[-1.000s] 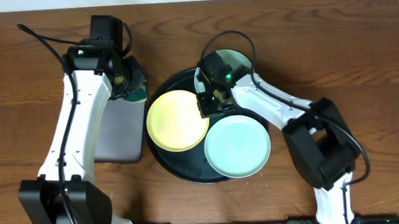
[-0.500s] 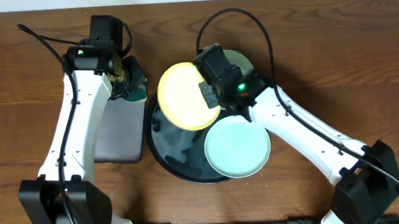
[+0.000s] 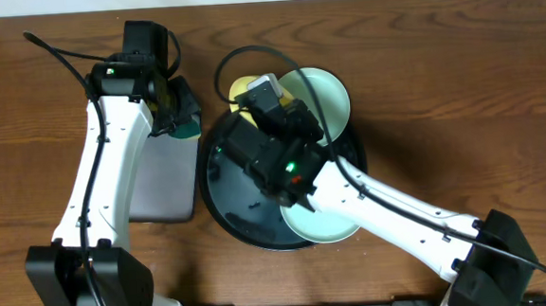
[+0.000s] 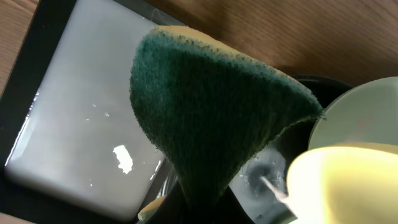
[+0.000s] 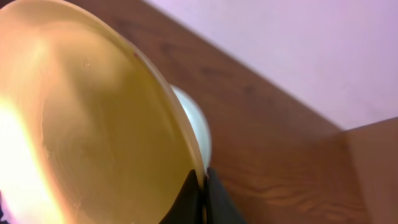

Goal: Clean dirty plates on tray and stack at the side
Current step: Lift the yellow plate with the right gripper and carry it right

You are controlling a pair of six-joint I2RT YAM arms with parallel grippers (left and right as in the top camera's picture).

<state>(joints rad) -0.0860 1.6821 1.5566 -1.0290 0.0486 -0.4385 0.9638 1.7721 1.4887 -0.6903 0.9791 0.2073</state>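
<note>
My right hand (image 5: 202,190) is pinched shut on the rim of the pale yellow plate (image 5: 93,124). It holds the plate tilted almost on edge above the far side of the black tray (image 3: 226,199). My left hand (image 3: 178,116) is clamped shut on the green sponge (image 4: 211,118), over the far right corner of the grey rectangular tray (image 4: 81,124) and just left of the plate.

What worries me is that grip. Two fingertips on a thin, smooth rim give little purchase. Droplets on the black tray suggest things are wet, so the plate may be slick. If I press the sponge hard against its face, I judge it could pivot in the pinch or slide out altogether.

A dropped plate would land badly. One mint plate (image 3: 326,88) sits at the tray's far rim, just to the right of the yellow one. The other mint plate (image 3: 327,227) lies on the near right of the tray, partly under my right arm. A fall could knock either one or clatter off onto the tabletop (image 3: 497,82).

Scrubbing near the unsupported far edge would lever hardest against my fingers. Bringing both hands together also risks the sponge hand bumping the plate before it is lined up.
</note>
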